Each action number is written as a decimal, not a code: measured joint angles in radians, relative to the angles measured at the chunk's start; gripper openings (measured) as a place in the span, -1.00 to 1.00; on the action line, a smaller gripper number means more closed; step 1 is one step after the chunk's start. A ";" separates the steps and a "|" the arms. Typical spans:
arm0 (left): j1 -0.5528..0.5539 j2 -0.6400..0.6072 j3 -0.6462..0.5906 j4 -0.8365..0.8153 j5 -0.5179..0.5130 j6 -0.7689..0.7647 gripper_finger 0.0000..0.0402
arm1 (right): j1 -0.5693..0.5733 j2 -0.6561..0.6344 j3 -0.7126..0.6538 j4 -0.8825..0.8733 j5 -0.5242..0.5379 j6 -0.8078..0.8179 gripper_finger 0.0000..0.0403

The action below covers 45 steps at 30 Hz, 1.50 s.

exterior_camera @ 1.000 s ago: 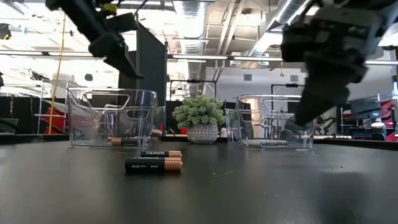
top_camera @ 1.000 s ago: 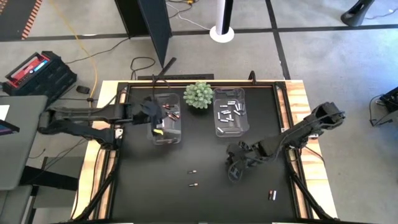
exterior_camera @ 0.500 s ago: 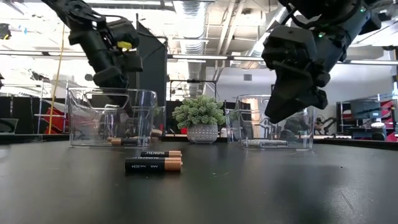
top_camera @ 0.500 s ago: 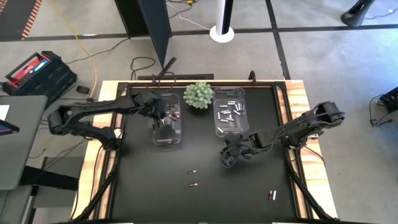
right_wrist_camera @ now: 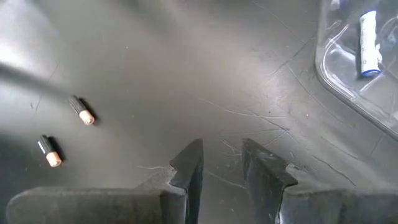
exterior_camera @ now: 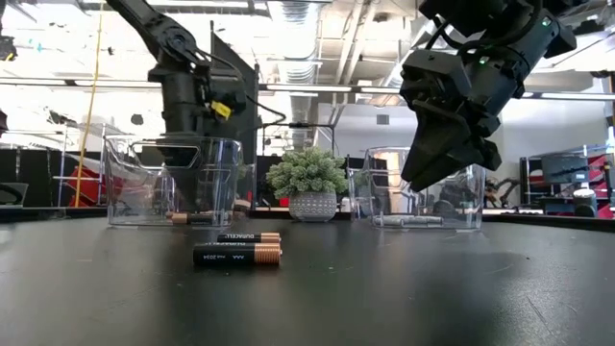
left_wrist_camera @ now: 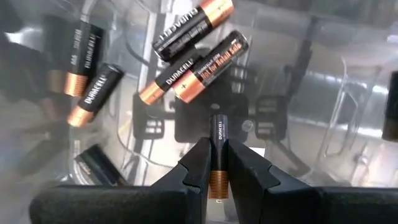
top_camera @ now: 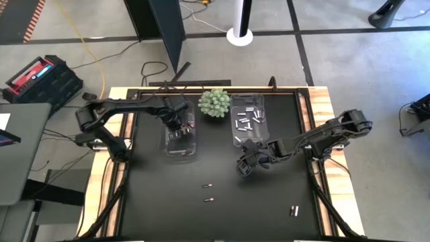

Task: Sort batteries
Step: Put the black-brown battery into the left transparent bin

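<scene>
High view: left gripper (top_camera: 177, 122) is hanging over the left bin (top_camera: 180, 149), upper centre-left of the frame, where dark cells are lying. Right gripper (top_camera: 244, 166) is hovering over bare table (top_camera: 168, 202), centre-right, just below the right bin (top_camera: 236, 140) holding pale cells (top_camera: 247, 121). Two loose cells (top_camera: 208, 192) are lying at lower centre; two more are lying lower right. A plant (top_camera: 214, 102) is standing between the bins.

Low view: the left gripper (exterior_camera: 183, 135) is reaching down into the left bin (exterior_camera: 144, 207). The right gripper (exterior_camera: 418, 178) is hanging in front of the right bin (exterior_camera: 461, 216), fingers parted, nothing between them. Two dark copper-ended cells (exterior_camera: 240, 251) are lying side by side at lower centre-left.

Left wrist view: the fingers (left_wrist_camera: 198, 167) are pinching one dark cell (left_wrist_camera: 219, 146) upright between their tips, its copper end sitting low in the gap. Other dark cells (left_wrist_camera: 193, 56) are lying on the bin floor beyond.

Right wrist view: the fingers (right_wrist_camera: 189, 167) are standing apart and empty above the table. Two cells (right_wrist_camera: 65, 130) are lying at mid-left, well apart from the tips; one pale cell (right_wrist_camera: 368, 43) is lying in the bin at upper right.
</scene>
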 joint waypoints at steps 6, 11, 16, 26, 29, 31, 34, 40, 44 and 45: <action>0.000 0.049 0.031 -0.015 0.000 0.020 -0.78 | 0.000 0.000 0.000 0.000 0.000 0.001 -0.38; 0.015 0.050 0.031 -0.002 0.000 0.016 -0.78 | 0.000 0.000 0.000 0.000 0.000 0.001 -0.38; 0.035 0.050 0.031 -0.003 0.000 0.007 -0.67 | 0.000 0.000 0.000 -0.001 0.000 -0.001 -0.38; 0.035 0.050 0.031 -0.005 -0.012 0.006 -0.44 | 0.000 0.000 0.000 -0.001 0.000 -0.002 -0.38; 0.035 0.050 0.031 -0.006 -0.019 0.004 -0.43 | 0.000 0.000 0.000 -0.001 0.000 -0.002 -0.38; 0.035 0.048 0.031 -0.006 -0.019 -0.003 -0.44 | 0.000 0.000 0.000 -0.001 0.000 -0.002 -0.38; 0.035 0.037 0.047 -0.019 -0.021 -0.014 -0.44 | 0.000 0.000 0.000 -0.001 0.000 -0.002 -0.38; 0.035 -0.042 0.118 -0.019 -0.021 -0.061 -0.44 | 0.002 0.000 0.000 -0.002 0.000 -0.003 -0.38; 0.032 -0.128 0.166 -0.015 -0.007 -0.126 -0.44 | 0.003 0.000 0.000 -0.003 0.000 -0.006 -0.38; 0.029 -0.153 0.175 -0.013 -0.005 -0.149 -0.44 | 0.003 0.000 0.000 -0.004 0.000 -0.006 -0.38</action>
